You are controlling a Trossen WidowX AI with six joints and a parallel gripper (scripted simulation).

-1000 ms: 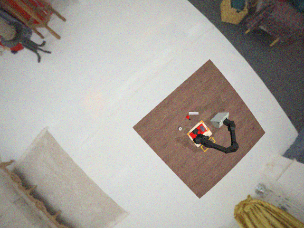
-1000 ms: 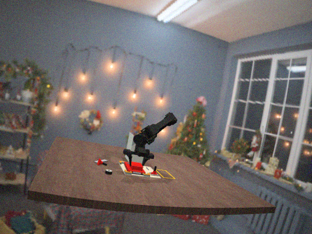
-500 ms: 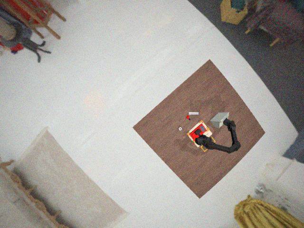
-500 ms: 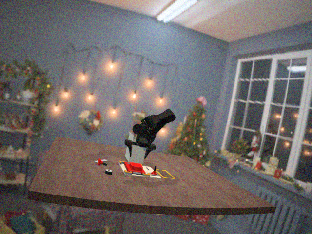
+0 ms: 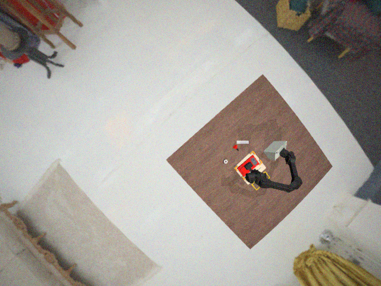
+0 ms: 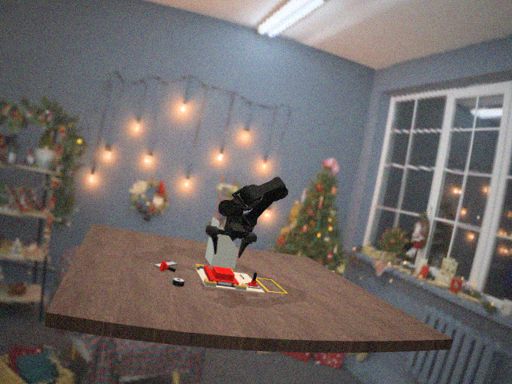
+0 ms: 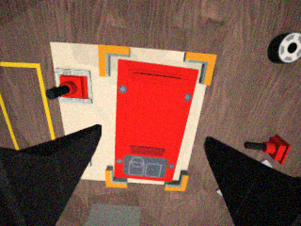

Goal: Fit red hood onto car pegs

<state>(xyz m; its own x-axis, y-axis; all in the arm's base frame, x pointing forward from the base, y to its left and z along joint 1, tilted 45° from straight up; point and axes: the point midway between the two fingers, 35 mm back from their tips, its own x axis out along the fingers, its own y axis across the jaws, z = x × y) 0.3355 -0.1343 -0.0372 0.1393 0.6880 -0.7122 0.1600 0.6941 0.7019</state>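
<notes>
Hovering gripper (image 7: 150,155) spread wide above hood (image 7: 152,120).

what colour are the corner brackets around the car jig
Orange corner brackets, clearest in the wrist view.

brown wood table (image 6: 124,306): jig (image 6: 231,285), wheel (image 6: 178,282), red clamp (image 6: 166,266).

Hood (image 7: 152,120) on chassis (image 7: 143,166) in jig (image 7: 77,120), fingers above.
</notes>
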